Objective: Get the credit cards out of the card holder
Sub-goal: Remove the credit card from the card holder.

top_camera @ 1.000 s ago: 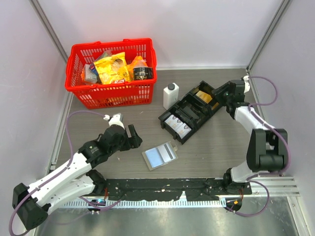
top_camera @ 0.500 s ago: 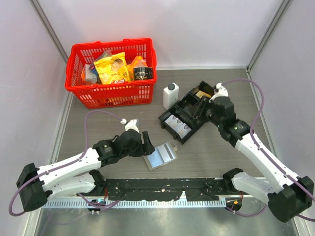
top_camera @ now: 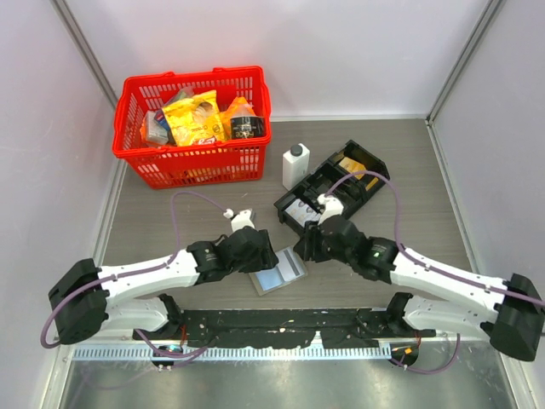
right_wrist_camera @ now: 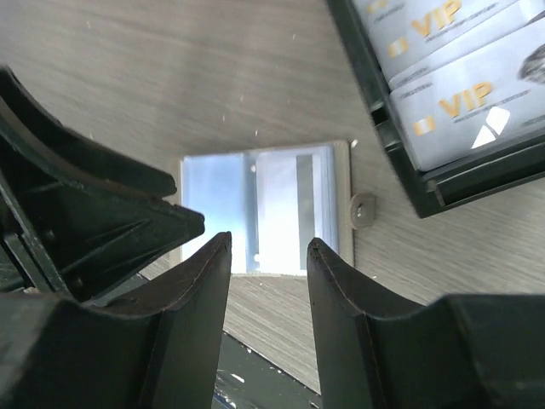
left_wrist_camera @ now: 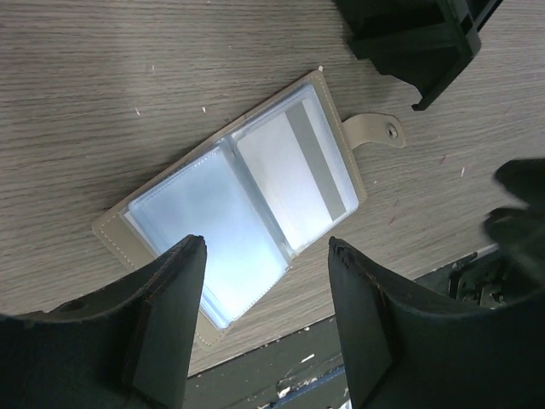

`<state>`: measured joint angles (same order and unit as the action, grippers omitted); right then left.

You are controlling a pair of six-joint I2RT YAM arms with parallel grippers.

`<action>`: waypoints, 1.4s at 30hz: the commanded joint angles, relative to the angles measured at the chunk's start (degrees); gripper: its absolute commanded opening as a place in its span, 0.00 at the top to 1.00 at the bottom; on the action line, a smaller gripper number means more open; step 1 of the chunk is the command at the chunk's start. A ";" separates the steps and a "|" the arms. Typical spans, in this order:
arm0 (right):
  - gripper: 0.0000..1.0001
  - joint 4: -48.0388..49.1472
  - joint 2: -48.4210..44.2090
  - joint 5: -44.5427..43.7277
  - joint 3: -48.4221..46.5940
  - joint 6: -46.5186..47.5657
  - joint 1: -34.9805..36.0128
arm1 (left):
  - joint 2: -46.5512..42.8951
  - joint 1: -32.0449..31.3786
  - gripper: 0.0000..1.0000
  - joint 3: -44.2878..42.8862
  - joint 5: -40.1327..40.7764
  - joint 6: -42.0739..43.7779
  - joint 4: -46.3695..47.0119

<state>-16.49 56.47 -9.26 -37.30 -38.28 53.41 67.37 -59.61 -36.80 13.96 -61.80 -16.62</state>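
1. My left gripper (left_wrist_camera: pixel 264 247) hangs just above the near-left part of the card holder (left_wrist_camera: pixel 247 196), fingers apart and nothing between them. It is open and holding nothing.
2. My right gripper (right_wrist_camera: pixel 266 247) hovers just off the holder's right side. Its fingers are also parted with nothing in them, so it is open as well.
3. The card holder lies flat and unfolded on the table (top_camera: pixel 170 213), between my two grippers and just in front of the black tray (top_camera: pixel 334 189), with its snap tab (left_wrist_camera: pixel 375 130) pointing towards the tray.
4. Its clear pockets look full, and a card with a dark stripe (left_wrist_camera: pixel 298 170) sits in the right-hand one. I judge that no card has been drawn out yet — so far I have only made the approach. Pinning the holder, pinching a card and sliding it out are all still to do.
5. A second ago my left gripper stood well to the left of the holder, and my right reached back to the far end of the tray. Both have since swung in over the holder — it has not shifted.
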 commanded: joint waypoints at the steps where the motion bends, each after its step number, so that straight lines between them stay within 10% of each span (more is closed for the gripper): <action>1: 0.54 5.59 4.52 -4.01 -0.14 -1.62 4.33 | 1.97 -0.33 0.38 0.50 1.95 -0.87 4.76; 15: 0.54 5.15 20.87 -2.70 -2.78 -0.65 5.30 | 6.02 -0.15 0.47 5.77 -0.77 -2.71 3.36; 42: 0.54 4.98 24.22 -0.76 -4.71 -0.04 6.27 | 6.54 -0.41 0.54 6.47 -0.07 -2.71 1.94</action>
<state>-12.93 81.14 -10.41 -39.33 -38.87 58.92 73.14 -59.61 -31.55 14.31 -64.12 -13.63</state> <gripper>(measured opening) 0.463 0.459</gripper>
